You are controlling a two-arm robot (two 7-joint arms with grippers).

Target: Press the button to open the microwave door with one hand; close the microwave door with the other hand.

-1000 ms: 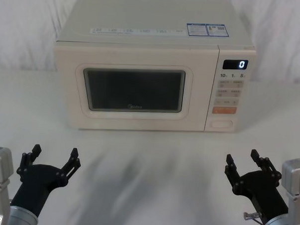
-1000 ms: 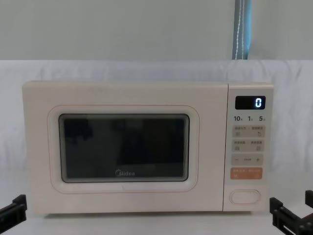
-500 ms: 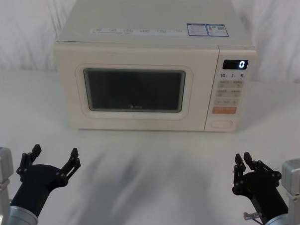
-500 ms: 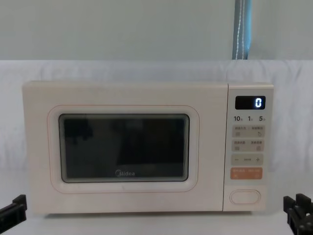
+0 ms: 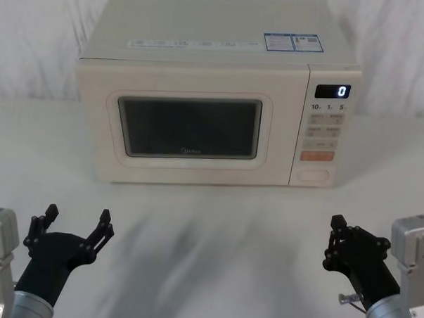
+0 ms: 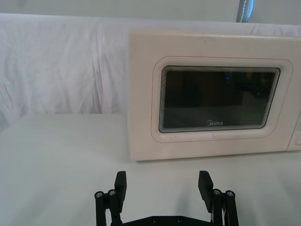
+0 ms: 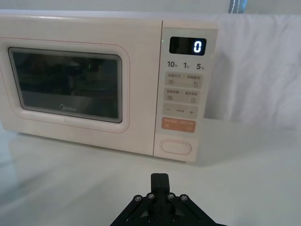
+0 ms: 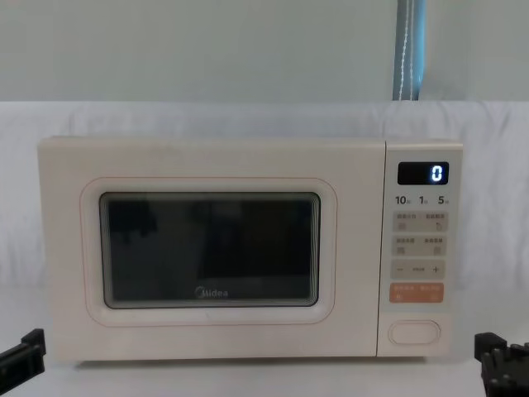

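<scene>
The microwave sits at the back of the white table [image 5: 215, 251] against a draped white cloth [image 5: 34, 45], its door [image 5: 189, 126] flush shut and the display [image 5: 332, 91] reading 0. The button [image 5: 313, 175] is at the bottom of the right-hand panel, under an orange key [image 5: 316, 156], with bare tabletop between it and both arms. The right gripper [image 5: 333, 242] hovers low, well short of the button, fingers pinched together. The left gripper [image 5: 75, 223] rests low at the near left, fingers spread wide, holding nothing.
</scene>
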